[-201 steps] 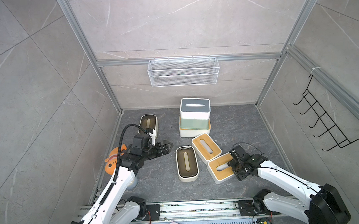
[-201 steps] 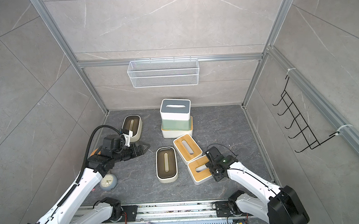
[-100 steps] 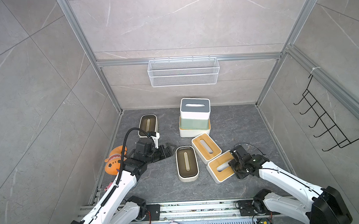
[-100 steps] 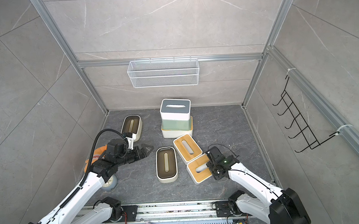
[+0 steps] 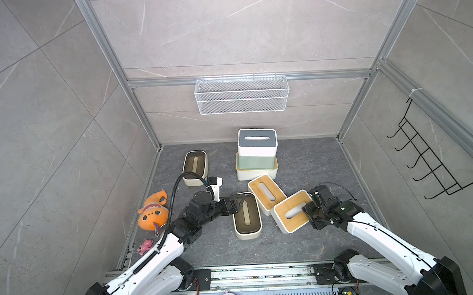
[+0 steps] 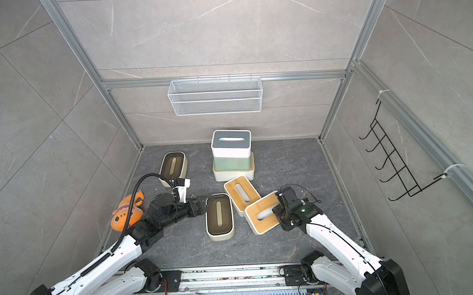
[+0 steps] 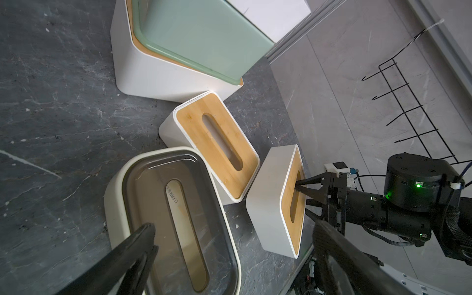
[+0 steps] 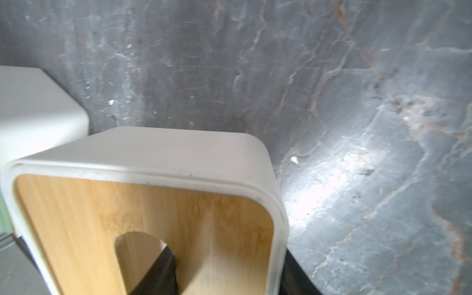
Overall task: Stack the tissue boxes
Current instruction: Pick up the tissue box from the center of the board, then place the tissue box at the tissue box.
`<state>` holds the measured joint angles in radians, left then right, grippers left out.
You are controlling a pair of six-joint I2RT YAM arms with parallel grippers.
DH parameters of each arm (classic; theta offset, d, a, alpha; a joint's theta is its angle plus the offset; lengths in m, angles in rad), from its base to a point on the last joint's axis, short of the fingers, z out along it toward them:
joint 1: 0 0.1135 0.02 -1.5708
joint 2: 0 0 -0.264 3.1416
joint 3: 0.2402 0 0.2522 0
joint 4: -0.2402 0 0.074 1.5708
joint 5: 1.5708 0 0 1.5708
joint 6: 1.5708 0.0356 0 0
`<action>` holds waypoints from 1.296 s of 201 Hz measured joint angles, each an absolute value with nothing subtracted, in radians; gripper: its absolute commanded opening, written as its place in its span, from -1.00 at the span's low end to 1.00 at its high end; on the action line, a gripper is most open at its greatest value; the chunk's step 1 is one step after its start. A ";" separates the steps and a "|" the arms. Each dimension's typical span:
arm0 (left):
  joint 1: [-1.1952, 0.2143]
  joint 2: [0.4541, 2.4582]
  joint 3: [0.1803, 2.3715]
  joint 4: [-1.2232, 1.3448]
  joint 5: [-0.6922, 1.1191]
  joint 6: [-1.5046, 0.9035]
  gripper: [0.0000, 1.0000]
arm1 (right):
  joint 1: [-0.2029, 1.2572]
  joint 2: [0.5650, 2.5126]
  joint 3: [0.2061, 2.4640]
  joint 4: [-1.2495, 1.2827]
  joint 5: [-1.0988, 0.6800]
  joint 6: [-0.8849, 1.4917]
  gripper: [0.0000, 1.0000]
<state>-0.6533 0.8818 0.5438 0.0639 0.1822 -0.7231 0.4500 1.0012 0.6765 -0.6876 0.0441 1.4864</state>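
Dark marbled floor (image 5: pixel 307 161), grey tiled walls (image 5: pixel 224 31); left gripper (image 5: pixel 239 205) spread wide over brown-lidded box (image 5: pixel 246 220); right gripper (image 5: pixel 306 207) clamps tilted bamboo-lidded box (image 5: pixel 283 206) through slot.

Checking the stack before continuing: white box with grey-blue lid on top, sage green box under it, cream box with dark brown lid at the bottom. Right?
No: at the bottom is a white box with a bamboo lid, as the left wrist view shows. The rest stands.

Tabletop (image 5: pixel 307 161) lies open right of the stack (image 5: pixel 256 155). The cream box (image 5: pixel 253 216), bamboo-lidded box (image 5: pixel 276 191) and tilted box (image 5: pixel 284 206) crowd the centre.
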 measured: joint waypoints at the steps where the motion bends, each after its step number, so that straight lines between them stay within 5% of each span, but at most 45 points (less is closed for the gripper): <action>1: -0.656 0.883 0.543 0.068 0.181 -0.723 0.98 | 0.450 1.001 0.679 -0.687 0.044 1.485 -0.20; 109: -0.957 1.167 0.521 0.484 -0.001 -0.678 0.99 | 0.420 1.044 0.823 -0.628 -0.039 1.447 -0.21; 260: -1.045 1.448 0.542 0.839 -0.067 -0.740 0.90 | 0.410 1.100 0.885 -0.529 -0.084 1.474 -0.21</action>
<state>-1.0454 1.4479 0.5423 0.8394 -0.0669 -0.7399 0.4099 1.1000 0.8852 -0.5293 -0.0841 1.4742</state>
